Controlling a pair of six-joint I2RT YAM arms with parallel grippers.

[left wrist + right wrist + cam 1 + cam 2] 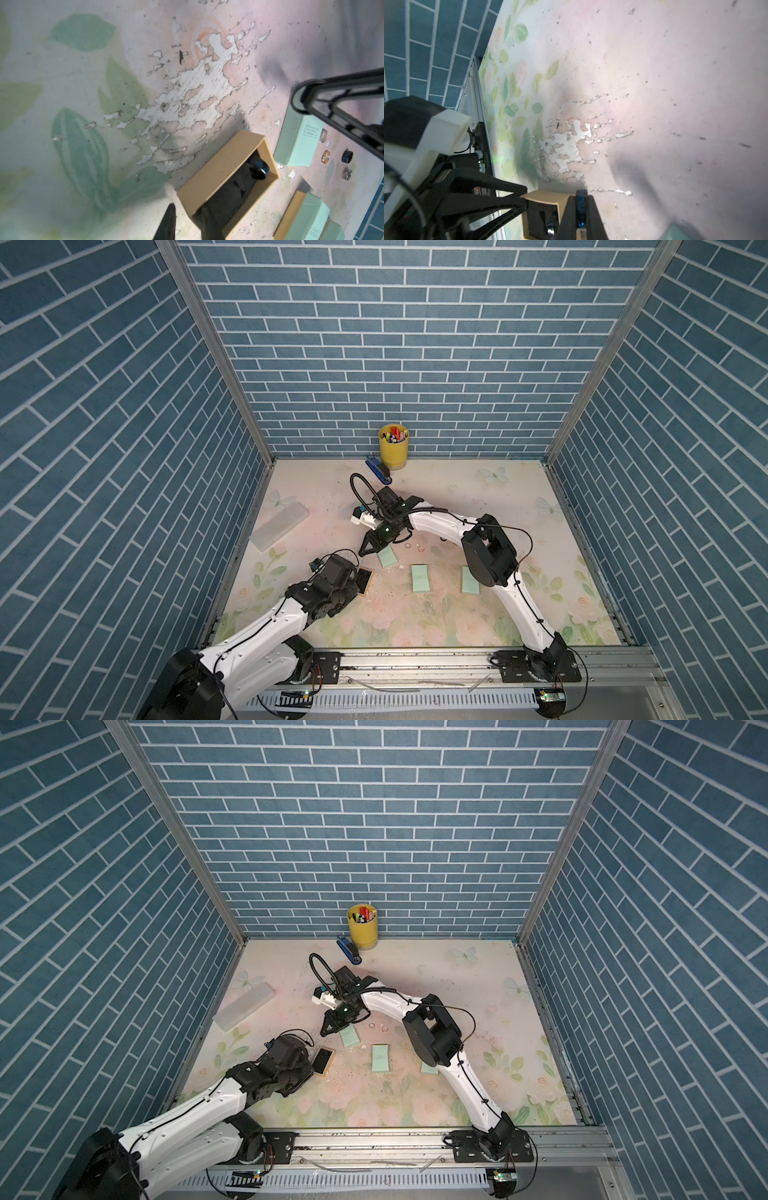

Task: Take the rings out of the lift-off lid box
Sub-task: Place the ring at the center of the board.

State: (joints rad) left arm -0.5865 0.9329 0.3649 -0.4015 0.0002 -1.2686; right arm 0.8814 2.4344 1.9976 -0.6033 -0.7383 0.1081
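The lift-off lid box (220,166) stands open, tan outside and dark inside, with one black ring (259,168) lying in it. My left gripper (188,207) is part open at the box's near wall, one finger inside and one outside. My right gripper (581,197) hovers just past the box (544,200) and is shut on a black ring (581,204) held edge-up. In both top views it (362,553) (323,1032) hangs beside the box (365,578) (323,1060). Several rings lie on the table: a gold one (325,156), a black one (347,155) and a silvery one (346,173).
Three mint-green boxes (386,558) (420,578) (471,580) lie in a row right of the tan box. A yellow pen cup (393,445) and a blue stapler (378,474) stand at the back wall. A translucent plastic case (279,526) lies at the left.
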